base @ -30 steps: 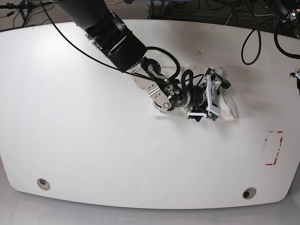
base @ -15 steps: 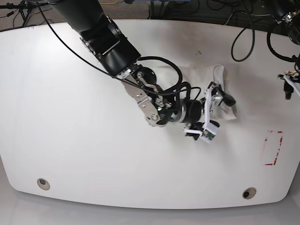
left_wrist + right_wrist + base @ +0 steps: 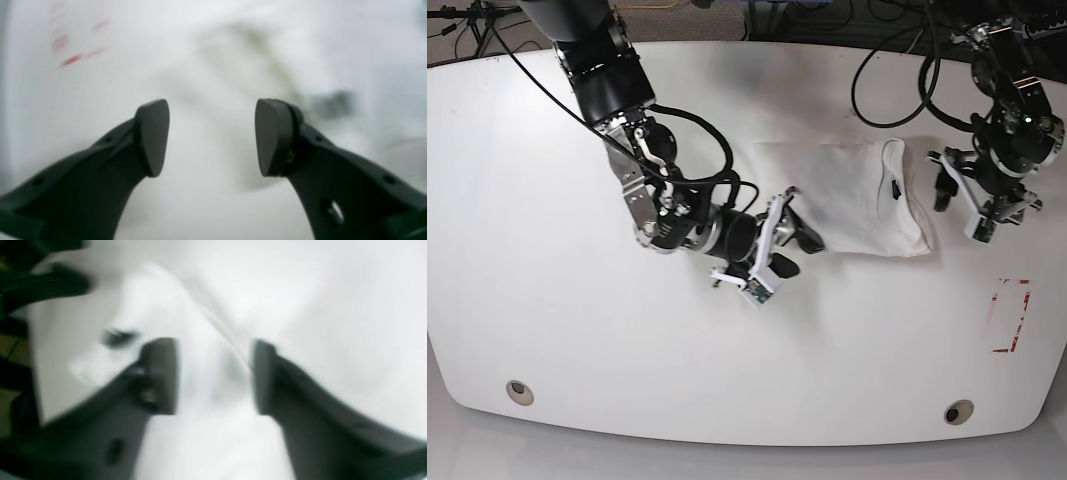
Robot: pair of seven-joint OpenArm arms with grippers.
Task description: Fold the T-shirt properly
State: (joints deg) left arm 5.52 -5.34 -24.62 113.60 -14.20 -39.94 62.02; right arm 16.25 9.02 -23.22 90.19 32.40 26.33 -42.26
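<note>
The white T-shirt [image 3: 852,195] lies folded into a flat rectangle on the white table [image 3: 577,300], collar and small black neck label [image 3: 893,187] toward its right end. My right gripper [image 3: 794,250] is open and empty, just off the shirt's lower left corner. My left gripper [image 3: 949,185] is open and empty, just right of the shirt's collar end. In the left wrist view my left gripper [image 3: 211,136] is open over blurred cloth [image 3: 240,56]. In the right wrist view my right gripper [image 3: 213,376] is open with blurred white shirt [image 3: 160,306] ahead. The print is hidden.
A red tape rectangle [image 3: 1009,315] marks the table at the right, also seen blurred in the left wrist view [image 3: 73,58]. Two round holes [image 3: 519,392] [image 3: 958,412] sit near the front edge. Cables [image 3: 897,70] trail over the back edge.
My right gripper moved left to the lower left corner of the shirt, which now lies spread flat. My left arm has come in from the right to beside the collar end.
</note>
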